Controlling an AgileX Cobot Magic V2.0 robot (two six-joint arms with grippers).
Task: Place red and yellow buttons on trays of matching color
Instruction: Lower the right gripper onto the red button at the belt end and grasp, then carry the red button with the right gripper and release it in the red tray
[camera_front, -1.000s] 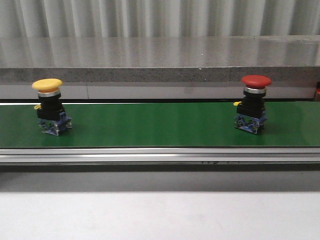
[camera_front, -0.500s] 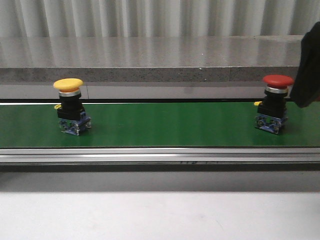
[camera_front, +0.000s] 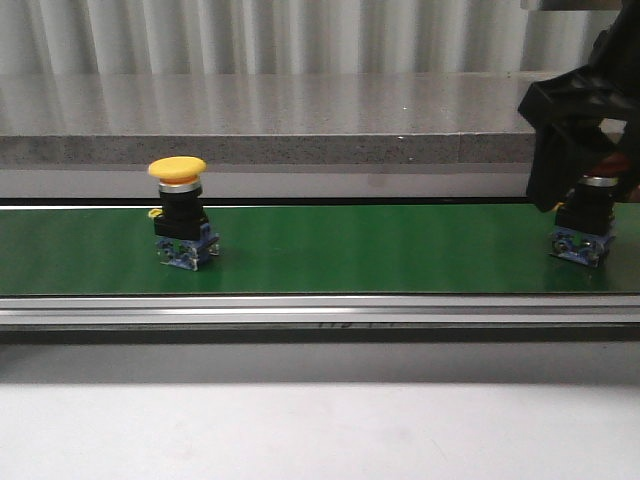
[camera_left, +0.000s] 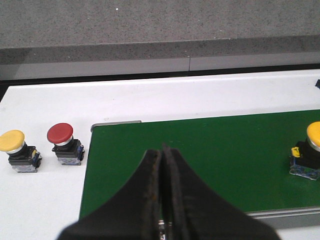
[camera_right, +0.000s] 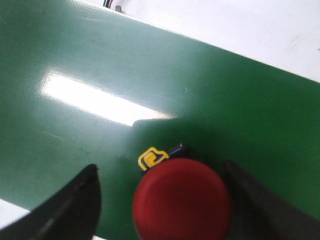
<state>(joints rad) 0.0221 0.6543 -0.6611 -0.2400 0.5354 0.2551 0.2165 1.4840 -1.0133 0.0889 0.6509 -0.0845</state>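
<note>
A red button (camera_front: 583, 238) stands on the green belt (camera_front: 350, 250) at the far right, its cap mostly hidden behind my right gripper (camera_front: 580, 175). In the right wrist view the red cap (camera_right: 182, 200) sits between the open fingers (camera_right: 70, 210), with a gap on the left only; the right gripper (camera_right: 160, 167) is not gripping it. A yellow button (camera_front: 180, 215) stands on the belt left of centre and also shows in the left wrist view (camera_left: 309, 155). My left gripper (camera_left: 164, 152) is shut and empty above the belt's left end. No trays are in view.
Beside the belt's left end, on the white table (camera_left: 45, 200), stand a second yellow button (camera_left: 17, 150) and a second red button (camera_left: 64, 142). A grey stone ledge (camera_front: 300, 120) runs behind the belt. A metal rail (camera_front: 300, 310) edges the belt's front.
Both buttons on the belt have moved to the right. My right gripper has come into view and dropped over the red button, open around its cap.
</note>
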